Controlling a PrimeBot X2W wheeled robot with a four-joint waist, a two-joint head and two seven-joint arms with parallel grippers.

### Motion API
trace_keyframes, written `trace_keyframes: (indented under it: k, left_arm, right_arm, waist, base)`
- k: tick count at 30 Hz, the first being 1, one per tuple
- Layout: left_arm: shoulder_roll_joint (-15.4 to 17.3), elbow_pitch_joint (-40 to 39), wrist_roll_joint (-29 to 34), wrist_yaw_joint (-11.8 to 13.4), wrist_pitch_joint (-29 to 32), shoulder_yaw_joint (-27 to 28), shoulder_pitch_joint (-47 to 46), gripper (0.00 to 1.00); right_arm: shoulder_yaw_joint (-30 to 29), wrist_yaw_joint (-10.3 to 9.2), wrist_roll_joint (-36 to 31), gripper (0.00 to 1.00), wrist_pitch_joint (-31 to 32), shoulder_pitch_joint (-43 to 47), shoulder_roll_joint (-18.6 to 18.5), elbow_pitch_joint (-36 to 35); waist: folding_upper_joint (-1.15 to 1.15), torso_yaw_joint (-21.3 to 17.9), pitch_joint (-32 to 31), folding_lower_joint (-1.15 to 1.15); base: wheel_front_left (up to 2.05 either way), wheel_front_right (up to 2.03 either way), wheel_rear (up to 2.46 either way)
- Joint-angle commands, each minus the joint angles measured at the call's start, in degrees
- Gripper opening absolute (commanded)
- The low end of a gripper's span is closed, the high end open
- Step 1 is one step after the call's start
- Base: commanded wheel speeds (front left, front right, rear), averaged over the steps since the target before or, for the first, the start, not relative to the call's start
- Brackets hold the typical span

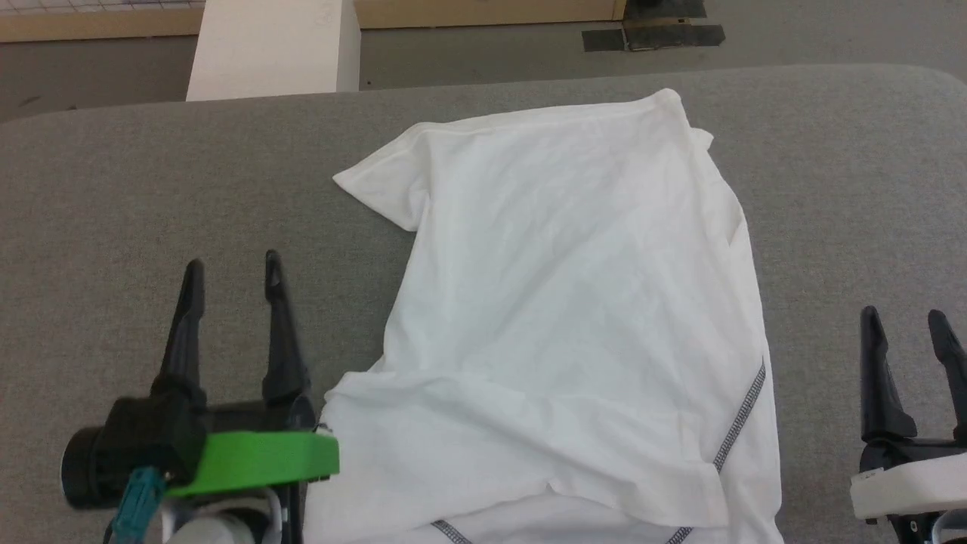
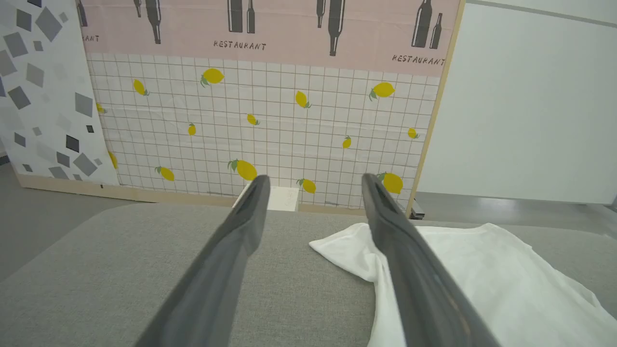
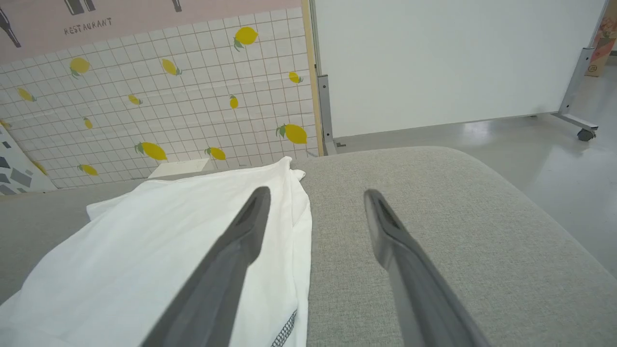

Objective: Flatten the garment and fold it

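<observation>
Grey table carries the garment, apparently part-folded, wrinkled, unfinished; left gripper and right gripper flank it, open and empty.

i'm seeing bare grey table lying open on both sides of the garment; white box standing just beyond the far edge.

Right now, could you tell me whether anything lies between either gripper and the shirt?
Nothing visible does. The left gripper and right gripper stand open on either side of the shirt, with only the bare grey table between.
</observation>
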Motion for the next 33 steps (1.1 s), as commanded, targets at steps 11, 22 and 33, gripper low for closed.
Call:
trace_keyframes:
  k: [11, 22, 33]
  left_arm:
    - [-8.32, -2.24, 7.18, -6.17, -0.27, 9.65, 13.63, 1.0]
    - [-14.1, -1.39, 12.44, -12.87, -0.28, 12.02, 10.27, 1.0]
    - [-19.37, -0.49, 17.13, -17.2, -0.28, 11.25, 4.37, 1.0]
  right_arm:
    - [-1.68, -0.09, -0.08, 1.0, 1.02, -3.64, -1.43, 1.0]
    - [-0.66, -0.09, 8.21, 1.0, 16.33, -27.65, -17.19, 4.77]
    - [6.67, -0.09, 11.58, 1.0, 31.51, -47.47, -26.61, 19.58]
  waist:
    - [0.0, 1.39, 0.79, 0.0]
    - [0.0, 2.09, 10.29, 0.0]
    - [0.0, 5.85, 20.51, 0.0]
  base:
    - [0.0, 0.0, 0.0]
    - [0.0, 0.0, 0.0]
    - [0.0, 0.0, 0.0]
